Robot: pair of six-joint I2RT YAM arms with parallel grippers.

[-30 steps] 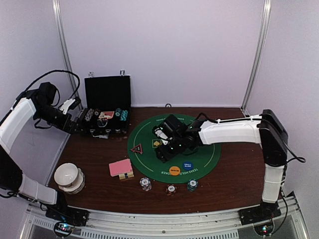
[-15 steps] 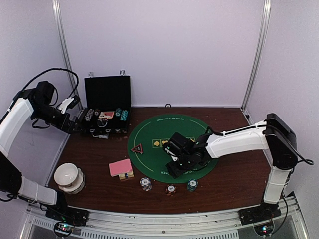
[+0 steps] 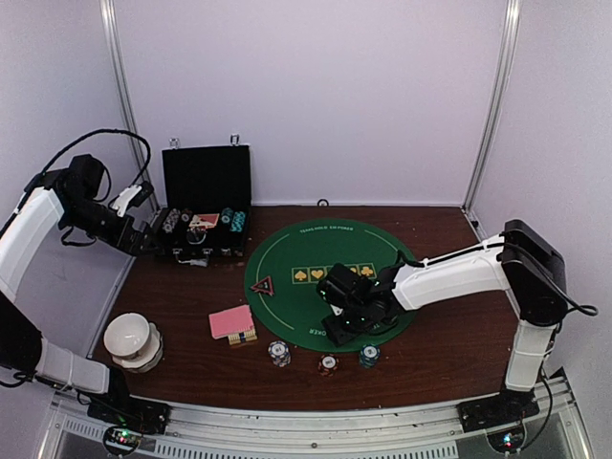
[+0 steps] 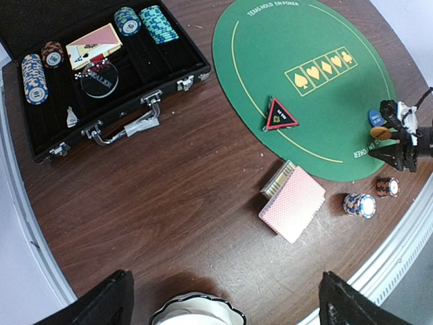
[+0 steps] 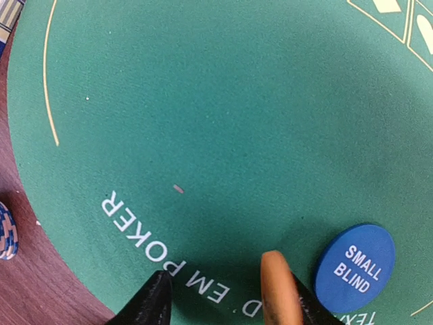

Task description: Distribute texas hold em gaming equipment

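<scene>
Reference: the round green mat (image 3: 316,251) on the brown table (image 3: 449,354).

1. Right arm. The right gripper (image 3: 337,327) hangs low over the near edge of the mat, above the printed lettering. Its jaws stand apart. The orange disc (image 5: 277,291) stands on its edge between them, tight against one finger. The other finger (image 5: 154,301) stands clear of the disc, with bare mat in the gap. No clamping on the disc is visible.
2. The blue disc (image 5: 354,267), marked SMALL BLIND, lies flat on the mat just beside the orange disc.
3. The red triangle marker (image 4: 280,115) lies on the left rim of the mat.
4. Three stacks of chips sit on the table just off the near edge of the mat, in a row from left to right: the blue and white stack (image 3: 278,354), the red stack (image 3: 328,363) and the teal stack (image 3: 369,356).
5. The pink-backed cards (image 4: 292,203) lie off the near-left edge of the mat, resting partly on the small card box (image 4: 276,179).
6. Left arm. The left gripper (image 4: 226,303) is raised high, well to the left of the mat, with its jaws wide apart and nothing held.
7. The open black case (image 3: 206,177) stands beyond the far-left edge of the mat and holds chip stacks and cards.
8. A white bowl (image 3: 132,337) sits well to the left of the mat, at the near table edge.
</scene>
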